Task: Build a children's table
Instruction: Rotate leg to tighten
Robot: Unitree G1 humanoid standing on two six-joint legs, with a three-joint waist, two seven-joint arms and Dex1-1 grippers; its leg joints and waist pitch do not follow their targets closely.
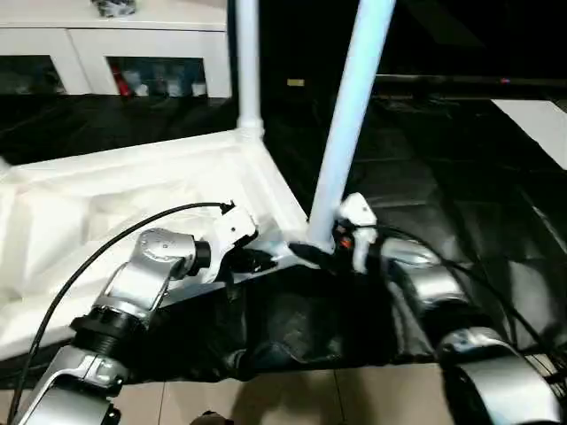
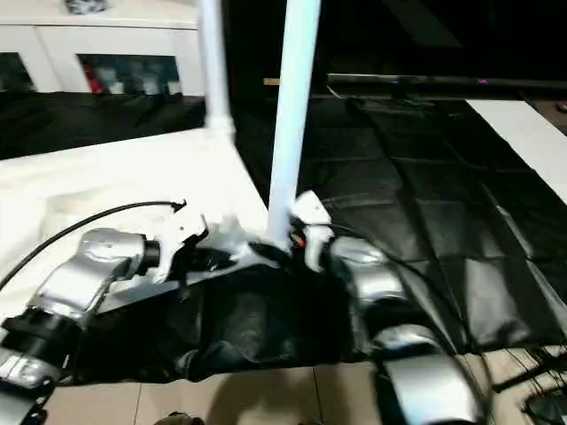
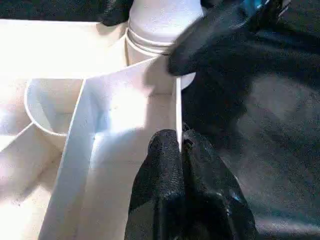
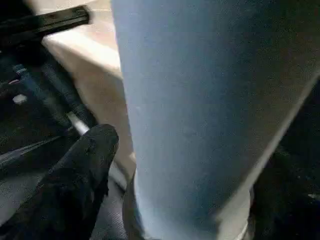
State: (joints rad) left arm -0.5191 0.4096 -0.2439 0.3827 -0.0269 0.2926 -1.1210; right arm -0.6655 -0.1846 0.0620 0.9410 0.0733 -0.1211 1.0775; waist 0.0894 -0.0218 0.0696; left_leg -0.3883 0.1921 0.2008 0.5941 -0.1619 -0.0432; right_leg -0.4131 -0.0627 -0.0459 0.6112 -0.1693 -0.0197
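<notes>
Lying upside down on the big black-covered table (image 1: 461, 204), the children's table (image 1: 115, 204) has its ribbed underside up, w/ two legs already standing in corner sockets: a far leg (image 1: 248, 62) and a near leg (image 1: 354, 106) at the corner closest to the robot. Left gripper (image 3: 179, 150) is clenched on the thin side wall of the top, right by that near corner, one finger each side of the rim. Right gripper (image 1: 332, 248) sits at the base of the near leg w/ jaws spread wide around it; one black finger (image 4: 85, 165) shows beside the tube, apart from it, so prob. not gripping it. Handling, as a guess: hollow white plastic, so light and fairly stiff, but smooth and slippery; the tapered tube would slide in a loose grip, and the thin rim could flex if squeezed hard. Best hold on a leg looks low, near the socket collar, where it's thickest; for the top, the rim wall near a corner, as the left does now. Around: white glass-door cabinet (image 1: 115, 62) behind, well apart; black cover wrinkles and hangs over the table's front edge (image 1: 292, 336), could snag. Cables (image 1: 97, 257) loop near both wrists, close to the work.
</notes>
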